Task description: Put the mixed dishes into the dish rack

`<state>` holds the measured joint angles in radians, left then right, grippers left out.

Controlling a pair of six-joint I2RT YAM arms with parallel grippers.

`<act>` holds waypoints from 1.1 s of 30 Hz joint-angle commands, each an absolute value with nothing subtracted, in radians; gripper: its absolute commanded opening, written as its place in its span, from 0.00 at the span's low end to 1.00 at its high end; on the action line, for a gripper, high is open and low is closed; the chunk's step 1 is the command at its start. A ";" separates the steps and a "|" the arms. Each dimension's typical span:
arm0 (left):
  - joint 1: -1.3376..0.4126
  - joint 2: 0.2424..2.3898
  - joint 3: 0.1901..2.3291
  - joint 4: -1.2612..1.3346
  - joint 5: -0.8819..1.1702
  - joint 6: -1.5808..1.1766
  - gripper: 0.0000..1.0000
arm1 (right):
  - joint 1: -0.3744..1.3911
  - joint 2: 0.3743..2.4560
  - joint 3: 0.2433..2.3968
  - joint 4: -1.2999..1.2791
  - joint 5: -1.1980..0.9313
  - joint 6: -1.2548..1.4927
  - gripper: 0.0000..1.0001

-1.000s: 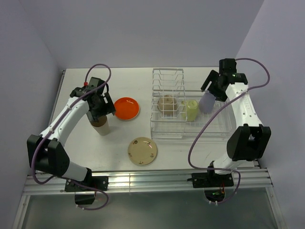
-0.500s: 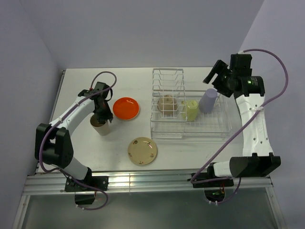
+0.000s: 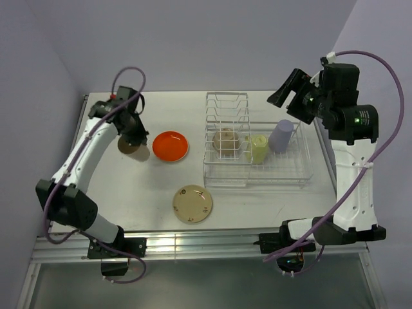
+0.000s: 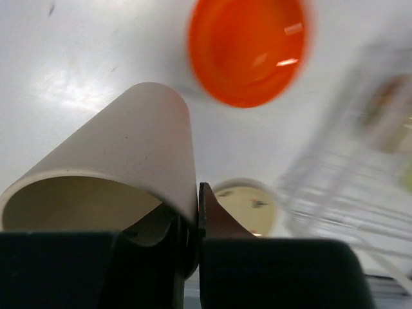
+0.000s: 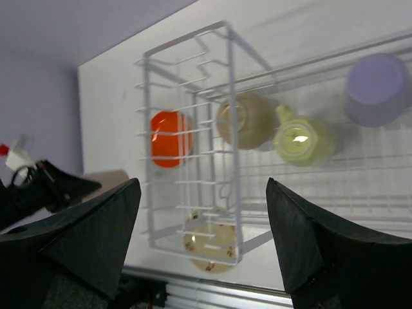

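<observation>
Wire dish rack stands right of centre on the table, with the lavender cup inside. Right gripper hangs above its right end, jaws spread. Left gripper pinches the wall of the tan cup, between the table's left edge and the orange plate.

Blur smears the dish rack; the left claw covers part of the tan cup.

The plate is bright orange. The saucer at 6 o'clock is cream-yellow with small dark spots. There is a tan cup, a yellow-green cup and a lavender cup. The rack is white wire. The surface is white.
</observation>
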<state>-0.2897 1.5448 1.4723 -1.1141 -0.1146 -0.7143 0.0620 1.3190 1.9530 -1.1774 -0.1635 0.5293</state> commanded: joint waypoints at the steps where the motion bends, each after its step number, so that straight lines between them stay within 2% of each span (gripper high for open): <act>1: -0.295 1.413 1.751 -1.230 -0.011 -0.770 0.00 | 0.115 1.336 2.008 -1.180 -0.355 0.522 0.86; 3: -0.295 1.396 1.889 -1.236 0.136 -0.801 0.00 | 0.136 1.338 1.978 -1.146 -0.454 0.537 0.86; 4: -0.295 1.391 1.923 -1.209 0.197 -0.810 0.00 | 0.152 1.327 1.961 -1.084 -0.576 0.563 0.86; 7: -0.295 1.341 1.945 -1.073 0.398 -0.889 0.00 | 0.196 1.299 1.873 -0.906 -0.784 0.645 0.86; 10: -0.295 1.257 1.800 -0.893 0.602 -1.020 0.00 | 0.232 1.281 1.804 -0.734 -0.909 0.728 0.86; 11: -0.295 1.205 1.743 -0.726 0.651 -1.113 0.00 | 0.247 1.275 1.784 -0.688 -0.931 0.754 0.86; 13: -0.296 1.128 1.561 -0.564 0.734 -1.251 0.00 | 0.267 1.256 1.717 -0.532 -0.988 0.855 0.86; 14: -0.298 1.108 1.515 -0.452 0.747 -1.284 0.00 | 0.275 1.252 1.692 -0.478 -0.997 0.894 0.86; 17: -0.299 1.071 1.386 -0.330 0.781 -1.365 0.00 | 0.304 1.246 1.622 -0.321 -1.011 1.003 0.86; 21: -0.301 1.058 1.344 -0.209 0.804 -1.434 0.00 | 0.363 1.284 1.640 -0.316 -0.991 0.999 0.86; 33: -0.311 1.074 1.336 -0.074 0.836 -1.525 0.00 | 0.480 1.385 1.738 -0.566 -0.844 0.822 0.86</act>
